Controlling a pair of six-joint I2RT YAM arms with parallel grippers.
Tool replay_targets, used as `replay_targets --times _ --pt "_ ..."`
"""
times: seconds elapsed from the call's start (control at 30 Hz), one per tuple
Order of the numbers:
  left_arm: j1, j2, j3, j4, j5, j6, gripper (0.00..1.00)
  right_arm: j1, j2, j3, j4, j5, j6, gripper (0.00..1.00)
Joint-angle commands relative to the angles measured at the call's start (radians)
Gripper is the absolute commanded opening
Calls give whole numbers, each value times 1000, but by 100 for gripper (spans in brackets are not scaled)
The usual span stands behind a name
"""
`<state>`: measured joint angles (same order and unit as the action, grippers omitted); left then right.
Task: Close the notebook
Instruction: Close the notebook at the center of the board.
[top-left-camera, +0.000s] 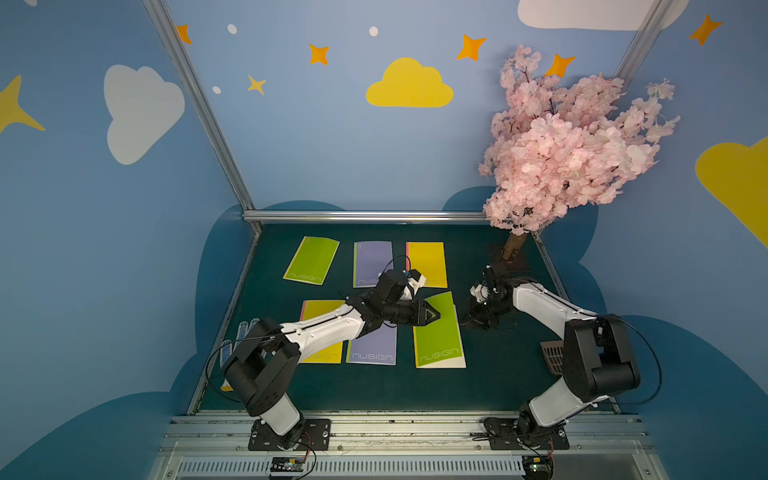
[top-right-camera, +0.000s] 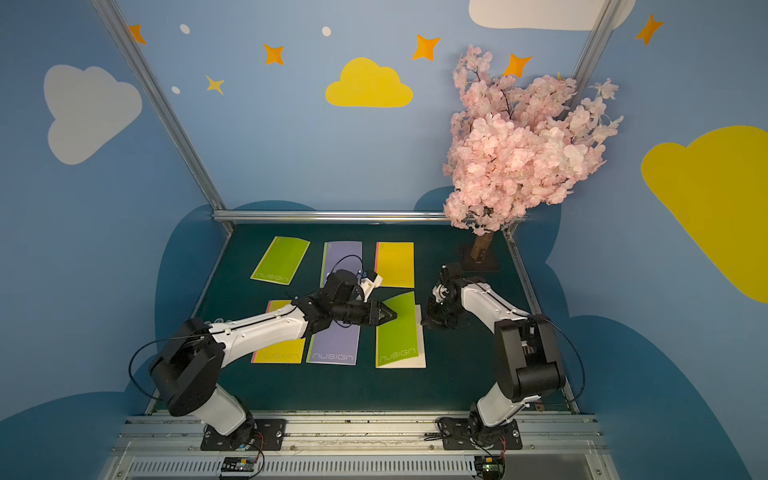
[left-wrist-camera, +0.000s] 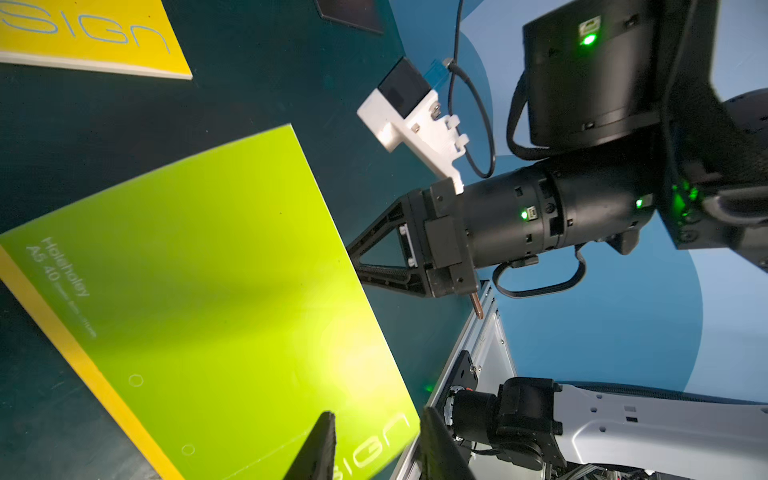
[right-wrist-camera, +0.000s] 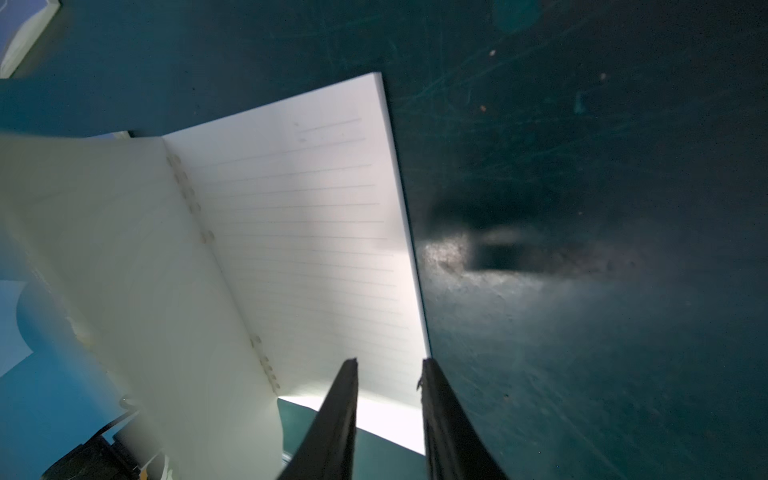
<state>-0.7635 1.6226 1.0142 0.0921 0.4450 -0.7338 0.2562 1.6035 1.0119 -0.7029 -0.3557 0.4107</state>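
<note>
Closest in, the metal rail (top-left-camera: 395, 428) carries both arm bases, and beyond it the dark green counter (top-left-camera: 374, 390) holds six notebooks in two rows. Eyes on the front row, right end: that's the open green notebook (top-left-camera: 440, 349), lying between the two hands. Its green cover (top-left-camera: 442, 307) stands part-raised and bowed, and in a top view a strip of white pages (top-right-camera: 420, 345) shows along the right side.

Left hand (top-left-camera: 437, 316) reaches from the left, its tips at the cover's outer face. The fingers are spread with nothing clamped, and the left wrist view shows the printed cover through the gap. Right hand (top-left-camera: 466, 323) sits low at the notebook's right edge, likewise spread and gripping nothing. In the right wrist view its fingers (right-wrist-camera: 345, 399) straddle the corner of a lined page (right-wrist-camera: 299, 232) lying flat, while the cover's pale inside rises beyond the spine. Whether either hand actually touches paper, I cannot tell.

Around it, the front lilac notebook (top-left-camera: 372, 351) and front yellow notebook (top-left-camera: 328, 353) are partly hidden under the left arm (top-left-camera: 328, 326). Back row, all closed: back green notebook (top-left-camera: 311, 261), back lilac notebook (top-left-camera: 370, 259), back yellow notebook (top-left-camera: 428, 259). The left arm's camera mount (top-left-camera: 415, 282) overlaps the last two. Far right corner has a pink blossom tree (top-left-camera: 569, 149), well apart from the open notebook.
</note>
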Motion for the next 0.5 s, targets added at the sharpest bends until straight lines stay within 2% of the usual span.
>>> replay_targets --times 0.0,0.33,0.47 --pt "-1 -5 -9 24 4 8 36 -2 -35 32 -47 36 -9 30" --pt "1 -25 -14 -23 -38 35 37 2 -62 47 -74 89 -16 30" --pt "3 -43 -27 -38 -58 45 37 11 -75 46 -62 68 -25 31"
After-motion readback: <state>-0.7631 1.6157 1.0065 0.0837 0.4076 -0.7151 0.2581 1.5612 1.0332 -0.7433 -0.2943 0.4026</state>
